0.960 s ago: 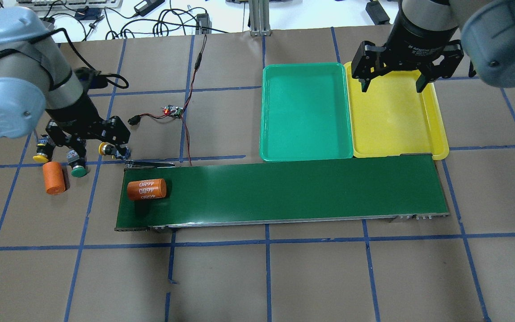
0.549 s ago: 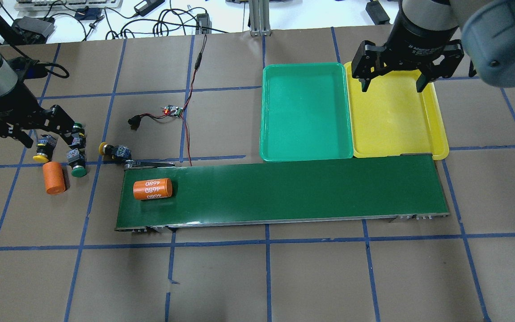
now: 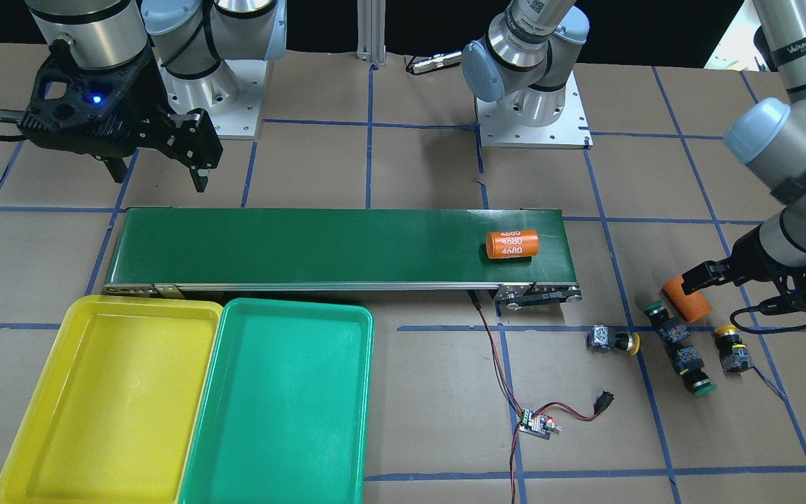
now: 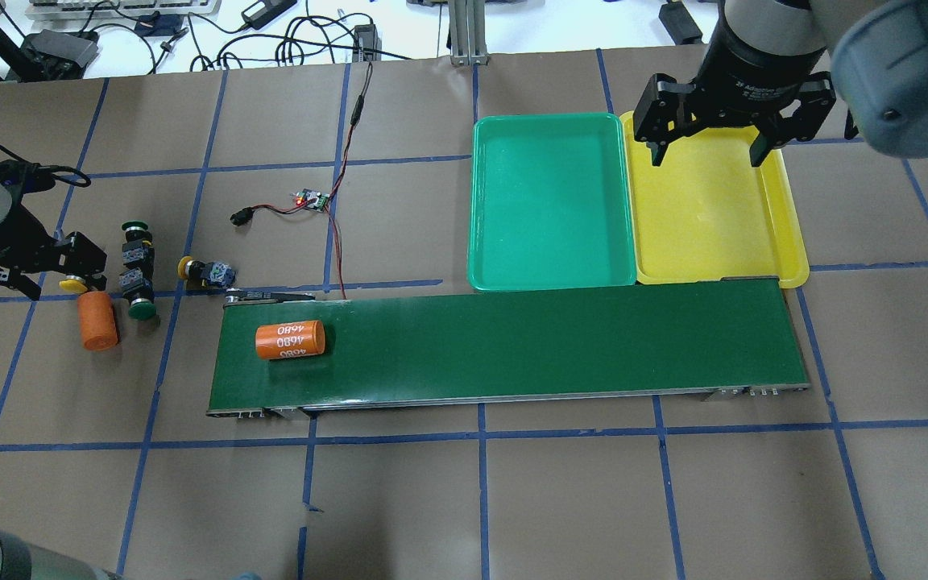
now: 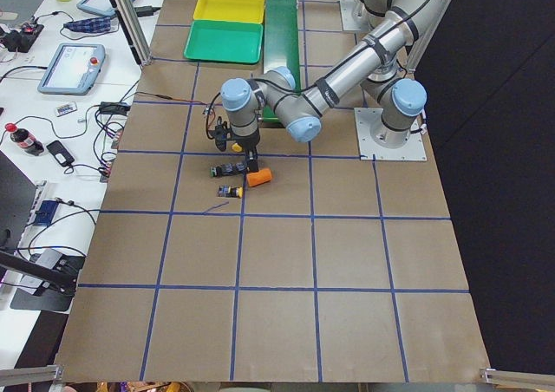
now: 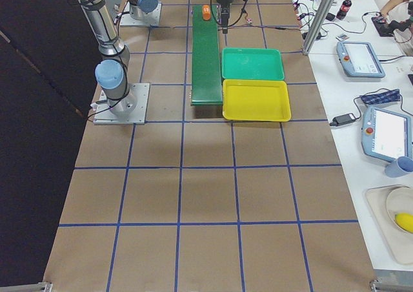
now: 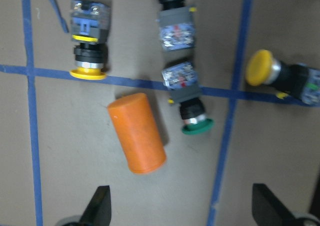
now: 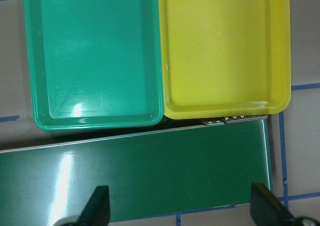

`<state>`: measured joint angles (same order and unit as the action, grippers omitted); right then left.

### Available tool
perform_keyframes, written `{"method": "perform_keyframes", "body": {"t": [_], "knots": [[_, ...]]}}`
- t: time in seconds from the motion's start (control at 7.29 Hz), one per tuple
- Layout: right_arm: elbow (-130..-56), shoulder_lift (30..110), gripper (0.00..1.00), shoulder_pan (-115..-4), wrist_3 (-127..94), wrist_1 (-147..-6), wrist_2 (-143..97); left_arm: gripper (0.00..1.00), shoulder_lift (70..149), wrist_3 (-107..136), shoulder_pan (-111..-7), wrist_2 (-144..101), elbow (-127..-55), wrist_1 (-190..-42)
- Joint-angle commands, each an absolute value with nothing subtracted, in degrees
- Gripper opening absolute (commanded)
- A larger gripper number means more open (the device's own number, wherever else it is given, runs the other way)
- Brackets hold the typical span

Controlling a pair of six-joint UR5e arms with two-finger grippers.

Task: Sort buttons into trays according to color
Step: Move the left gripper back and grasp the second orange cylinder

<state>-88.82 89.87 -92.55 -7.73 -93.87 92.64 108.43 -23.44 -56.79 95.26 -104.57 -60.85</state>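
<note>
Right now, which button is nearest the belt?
The yellow-capped button lying alone by the belt's end; the other yellow one and two green ones sit farther out by the plain orange cylinder.

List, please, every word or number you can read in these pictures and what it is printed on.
"4680": printed in repeated rows on the orange cylinder lying on the conveyor belt.
White lettering on the left arm: too blurred to read.
White label on the right arm's black wrist: too small to read.
Nothing else is legible.
</note>
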Motion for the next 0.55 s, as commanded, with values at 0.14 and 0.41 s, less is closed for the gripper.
{"method": "perform_keyframes", "body": {"t": [0.14, 0.41], "knots": [[-88.86, 89.82, 1.00, -92.55, -7.65, -93.87, 92.64, 1.00, 112.49, -23.55, -55.90, 95.10, -106.53, -57.04], [-89.03, 89.82, 1.00, -92.55, -7.73, -93.87, 92.64, 0.89, 114.16, -23.72, -55.90, 95.01, -106.17, -54.86]]}}
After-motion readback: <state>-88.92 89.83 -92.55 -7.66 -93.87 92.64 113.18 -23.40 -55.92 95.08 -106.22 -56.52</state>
